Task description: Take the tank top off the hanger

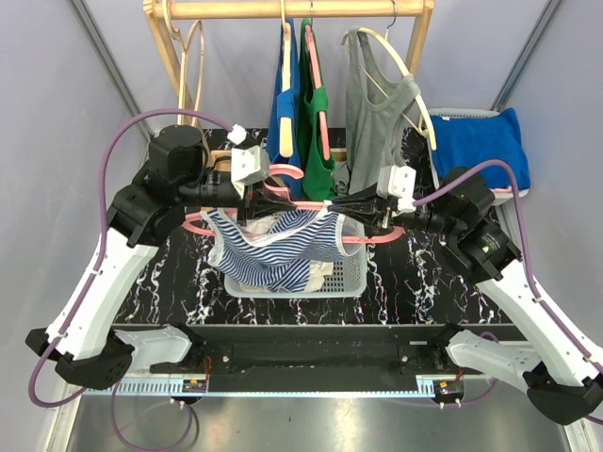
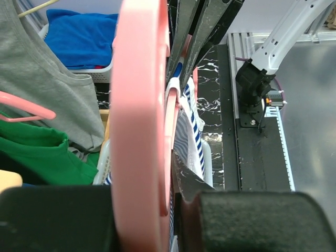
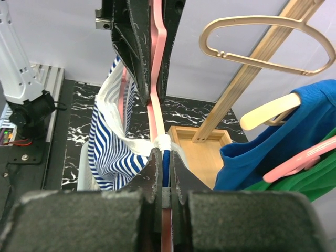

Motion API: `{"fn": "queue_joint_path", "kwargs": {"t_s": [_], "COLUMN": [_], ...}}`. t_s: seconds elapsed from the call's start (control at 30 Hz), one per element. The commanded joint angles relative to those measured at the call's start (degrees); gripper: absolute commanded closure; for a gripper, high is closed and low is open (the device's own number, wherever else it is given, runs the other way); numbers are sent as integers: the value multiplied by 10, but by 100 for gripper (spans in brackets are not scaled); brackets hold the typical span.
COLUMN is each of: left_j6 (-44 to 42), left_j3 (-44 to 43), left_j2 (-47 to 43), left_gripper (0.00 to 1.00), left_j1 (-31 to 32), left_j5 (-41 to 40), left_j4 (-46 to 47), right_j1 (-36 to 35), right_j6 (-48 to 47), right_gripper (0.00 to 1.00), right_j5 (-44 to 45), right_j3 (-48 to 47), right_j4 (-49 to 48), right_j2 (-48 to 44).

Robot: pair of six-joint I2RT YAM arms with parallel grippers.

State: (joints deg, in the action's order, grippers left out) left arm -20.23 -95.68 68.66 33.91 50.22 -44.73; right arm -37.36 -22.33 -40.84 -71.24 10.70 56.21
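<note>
Pink hanger (image 2: 136, 105) lies crosswise between my arms, both jaws clamped on its bar; the striped tank top (image 1: 273, 254) sags beneath into the basket (image 1: 350, 268), one strap at my right jaws.

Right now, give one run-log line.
left gripper shut on pink plastic hanger | right gripper shut on hanger | blue-white striped tank top hanging from it over white basket
</note>
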Motion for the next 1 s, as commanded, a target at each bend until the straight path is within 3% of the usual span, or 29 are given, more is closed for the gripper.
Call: {"fn": "queue_joint_path", "kwargs": {"t_s": [0.0, 0.2, 0.27, 0.37, 0.43, 0.63, 0.87, 0.97], "left_j6": [-28, -58, -60, -34, -20, 5, 14, 17], "left_j3": [-16, -23, -22, -10, 7, 0, -9, -8], "left_j2": [-18, -27, -27, -33, -41, -32, -24, -25], "left_gripper": [98, 100, 100, 100, 100, 100, 100, 100], "left_j1": [5, 5, 4, 3, 3, 3, 3, 4], "left_j5": [-26, -163, -189, -198, -191, -185, -158, -148], "left_j4": [6, 10, 11, 22, 39, 60, 64, 65], "right_j1": [-8, -8, -8, -8, -8, -8, -8, -8], "right_j6": [7, 61, 86, 112, 127, 207, 285, 303], "right_gripper": [91, 66, 65, 44, 37, 41, 36, 35], "right_j5": [107, 266, 287, 295, 285, 220, 148, 125], "right_j3": [12, 1, -29, -27, -13, 51, 145, 153], "right_j4": [-102, -74, -29, 14, 11, -31, -202, -233], "right_j2": [-2, -18, -21, -44, -62, -64, -38, -16]}}
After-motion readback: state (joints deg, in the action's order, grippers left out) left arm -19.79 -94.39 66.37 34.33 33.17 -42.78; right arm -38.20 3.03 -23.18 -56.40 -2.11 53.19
